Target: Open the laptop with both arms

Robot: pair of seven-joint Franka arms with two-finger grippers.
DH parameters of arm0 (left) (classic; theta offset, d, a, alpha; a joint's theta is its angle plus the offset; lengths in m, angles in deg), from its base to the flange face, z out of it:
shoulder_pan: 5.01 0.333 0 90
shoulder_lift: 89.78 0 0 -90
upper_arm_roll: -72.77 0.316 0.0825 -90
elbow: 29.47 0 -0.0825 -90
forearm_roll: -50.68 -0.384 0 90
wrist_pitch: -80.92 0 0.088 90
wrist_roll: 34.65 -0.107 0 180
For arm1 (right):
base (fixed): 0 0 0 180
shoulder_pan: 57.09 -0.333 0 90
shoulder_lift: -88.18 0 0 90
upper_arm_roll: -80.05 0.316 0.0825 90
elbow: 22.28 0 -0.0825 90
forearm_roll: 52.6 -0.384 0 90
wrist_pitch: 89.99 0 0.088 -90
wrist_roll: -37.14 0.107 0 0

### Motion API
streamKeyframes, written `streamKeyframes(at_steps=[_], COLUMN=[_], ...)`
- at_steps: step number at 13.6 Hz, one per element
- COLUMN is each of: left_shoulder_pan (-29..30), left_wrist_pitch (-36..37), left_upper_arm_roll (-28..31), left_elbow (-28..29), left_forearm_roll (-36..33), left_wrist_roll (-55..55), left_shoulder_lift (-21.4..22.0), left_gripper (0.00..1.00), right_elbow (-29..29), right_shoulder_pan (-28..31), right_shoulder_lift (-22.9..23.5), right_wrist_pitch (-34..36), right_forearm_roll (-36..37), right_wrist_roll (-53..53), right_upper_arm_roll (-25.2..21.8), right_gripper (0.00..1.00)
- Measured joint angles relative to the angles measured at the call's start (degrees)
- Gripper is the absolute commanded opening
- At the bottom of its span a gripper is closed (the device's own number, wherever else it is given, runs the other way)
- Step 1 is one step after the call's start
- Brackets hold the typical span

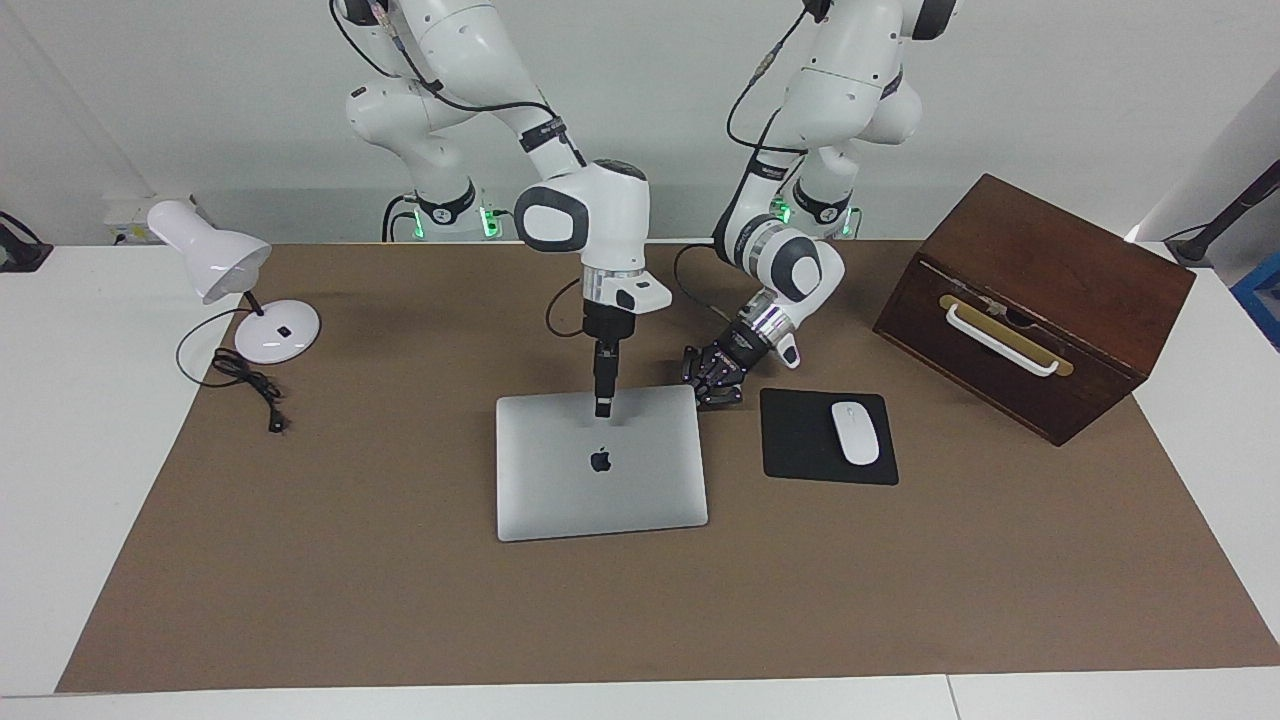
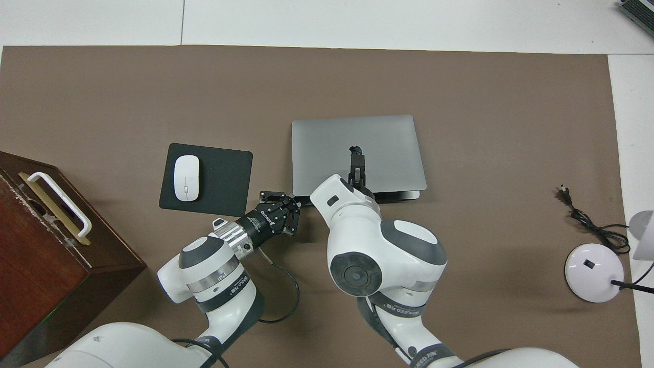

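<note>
The silver-grey laptop [image 1: 600,490] lies on the brown mat in the middle of the table, with its lid down or nearly so and the apple logo on top. It also shows in the overhead view [image 2: 357,133], where a thin second edge shows under the lid's edge nearest the robots. My right gripper [image 1: 603,408] points down at a slant at the lid near that edge, and also shows in the overhead view [image 2: 355,151]. My left gripper [image 1: 708,390] is open and low at the laptop's corner nearest the robots, toward the left arm's end. It also shows in the overhead view [image 2: 296,217].
A black mouse pad [image 1: 800,445] with a white mouse [image 1: 855,432] lies beside the laptop toward the left arm's end. A brown wooden box [image 1: 1040,300] stands past the pad. A white desk lamp [image 1: 215,260] and its cable [image 1: 250,385] are at the right arm's end.
</note>
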Motion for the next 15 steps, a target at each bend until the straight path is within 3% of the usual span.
streamKeyframes(at_steps=[9, 15], left_shoulder_pan=[0.00, 0.00], left_wrist_pitch=[0.03, 0.04], left_upper_arm_roll=[0.01, 0.02], left_elbow=[0.00, 0.00], left_forearm_roll=[0.00, 0.00], left_wrist_roll=[-0.02, -0.02], left_shoulder_lift=[-0.01, -0.01], left_gripper=[0.00, 0.00], right_elbow=[4.65, 5.93], right_shoulder_pan=[0.27, 0.33], right_shoulder_lift=[5.18, 5.51], right_wrist_pitch=[-0.63, -0.63], right_forearm_roll=[3.49, 3.77], right_wrist_roll=[4.38, 4.61], right_upper_arm_roll=[0.02, -0.02], right_gripper=[1.00, 1.00])
